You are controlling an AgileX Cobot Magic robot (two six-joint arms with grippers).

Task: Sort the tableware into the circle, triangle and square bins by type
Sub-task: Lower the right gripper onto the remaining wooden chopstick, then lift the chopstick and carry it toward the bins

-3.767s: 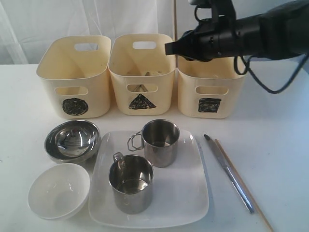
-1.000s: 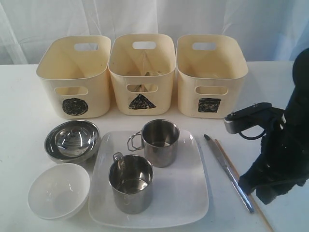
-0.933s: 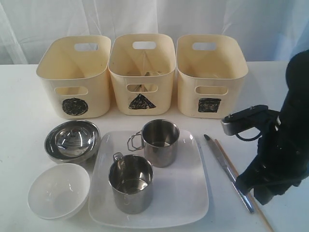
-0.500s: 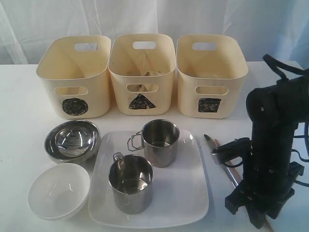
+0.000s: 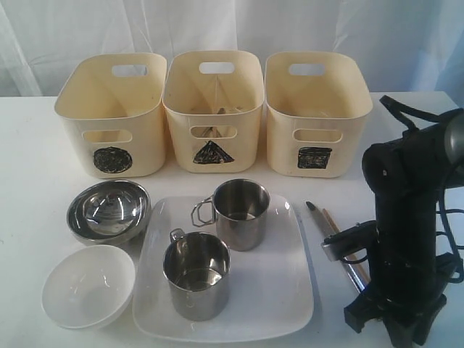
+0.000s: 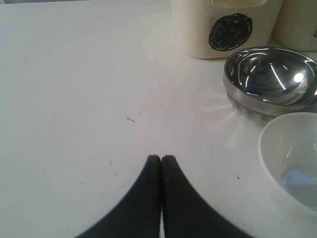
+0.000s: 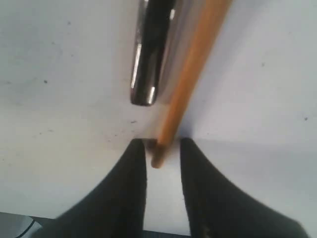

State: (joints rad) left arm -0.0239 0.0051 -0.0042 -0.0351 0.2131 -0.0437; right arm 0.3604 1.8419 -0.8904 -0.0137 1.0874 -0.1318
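Right gripper (image 7: 161, 148): your fingers stand apart, straddling the end of the wooden chopstick (image 7: 195, 59); steel cutlery (image 7: 151, 49) just beside it, both at 3 o'clock of the plate (image 5: 279, 297); left gripper (image 6: 161, 162) pressed together.

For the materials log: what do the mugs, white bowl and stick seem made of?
Mugs: polished steel, mirror-like reflections. White bowl: glossy, probably ceramic or melamine. Stick: matte tan, likely wood, its tip inside the open right gripper.
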